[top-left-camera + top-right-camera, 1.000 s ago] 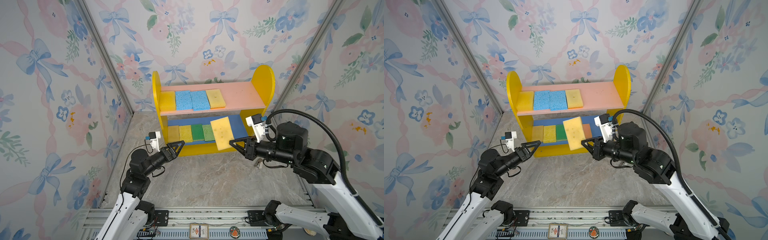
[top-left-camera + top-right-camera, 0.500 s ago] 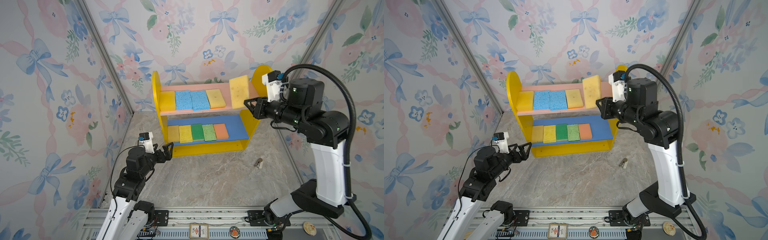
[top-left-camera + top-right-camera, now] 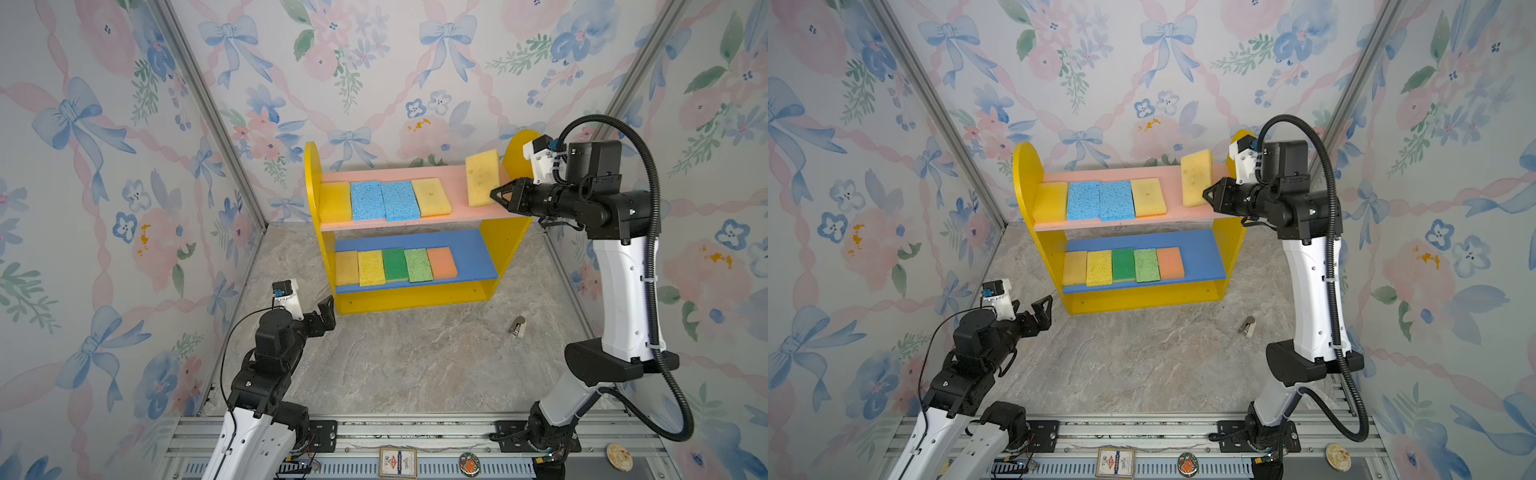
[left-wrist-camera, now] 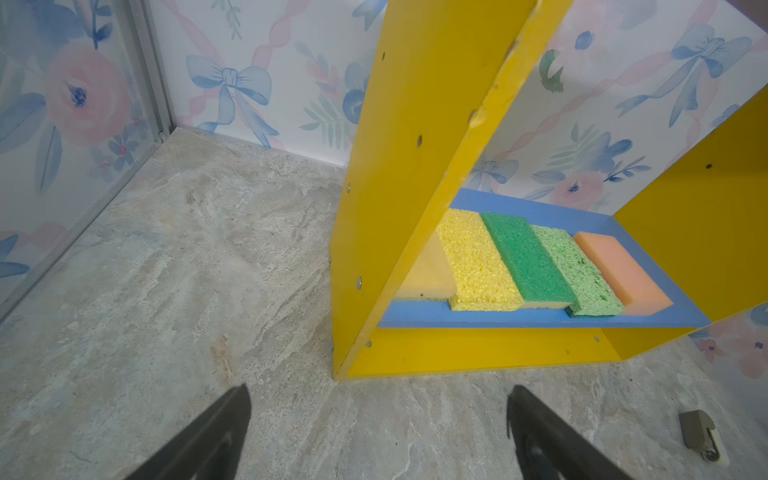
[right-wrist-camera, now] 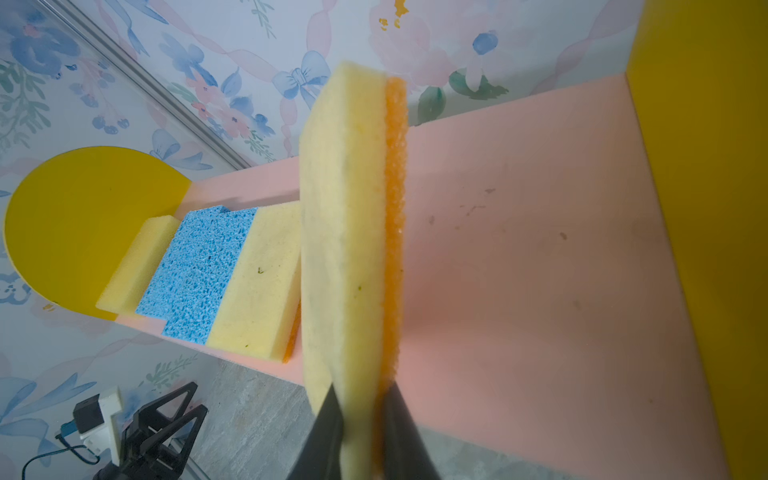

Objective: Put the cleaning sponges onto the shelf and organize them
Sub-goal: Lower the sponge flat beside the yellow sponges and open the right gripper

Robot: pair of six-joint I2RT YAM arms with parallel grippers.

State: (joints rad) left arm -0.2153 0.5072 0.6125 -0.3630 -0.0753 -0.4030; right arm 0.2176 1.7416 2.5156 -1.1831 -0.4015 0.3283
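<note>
Right tool (image 3: 493, 194) grips yellow sponge (image 3: 482, 176); rail card (image 3: 397, 462)'s print unreadable.

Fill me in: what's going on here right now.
The right gripper clamps a yellow sponge, held on edge at the bare end of the shelf's pink upper board. Four sponges lie in a row there already; five lie on the blue lower board. The left gripper hangs open and empty by the shelf's front corner.

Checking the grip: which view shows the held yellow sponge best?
The right wrist view: the sponge stands tall up its middle, pinched edge-on in the right gripper. Both top views show the sponge small, face-on; the left wrist view misses it.
</note>
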